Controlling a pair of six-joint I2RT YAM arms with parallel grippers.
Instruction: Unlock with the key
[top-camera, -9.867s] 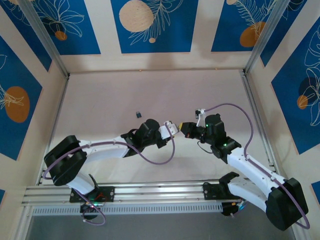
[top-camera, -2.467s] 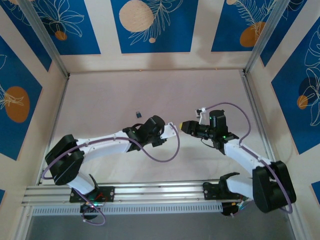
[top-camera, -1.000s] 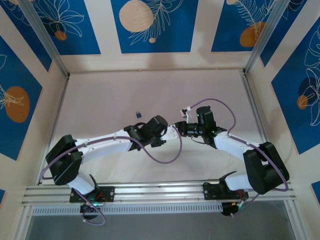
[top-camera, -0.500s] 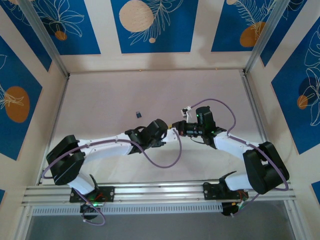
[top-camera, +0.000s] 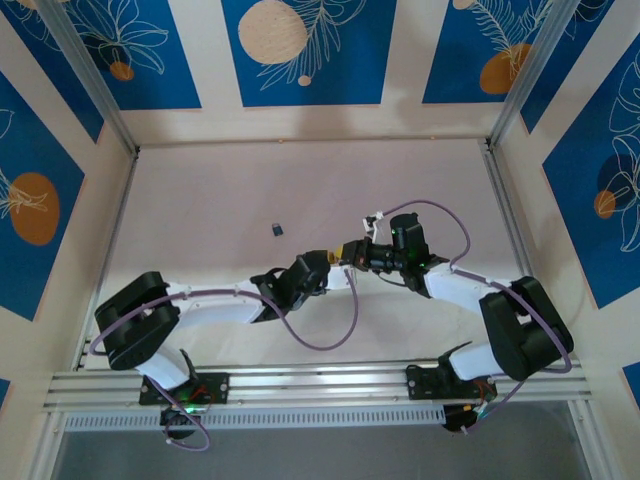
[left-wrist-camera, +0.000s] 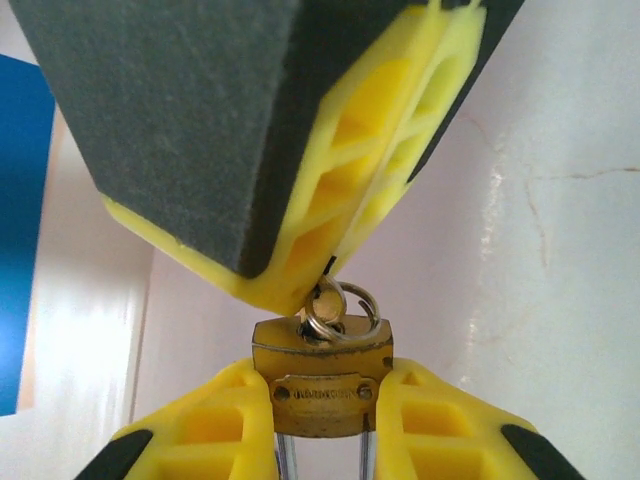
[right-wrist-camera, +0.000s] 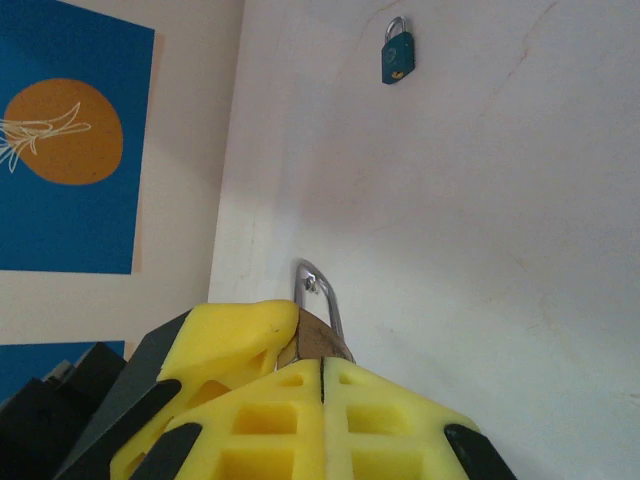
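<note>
Left wrist | left tool (left-wrist-camera: 322, 420): brass padlock (left-wrist-camera: 322, 385), stamp unreadable | right tool (left-wrist-camera: 318, 283): key (left-wrist-camera: 324, 303)

Bright even light, faint soft shadows, mild glare on table (left-wrist-camera: 500, 210), close foreground slightly blurred

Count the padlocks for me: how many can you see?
2. A brass padlock is clamped between the left fingers; a dark teal padlock lies apart on the table.

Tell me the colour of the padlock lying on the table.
Padlock: dark teal, clearest in right wrist view.
</note>
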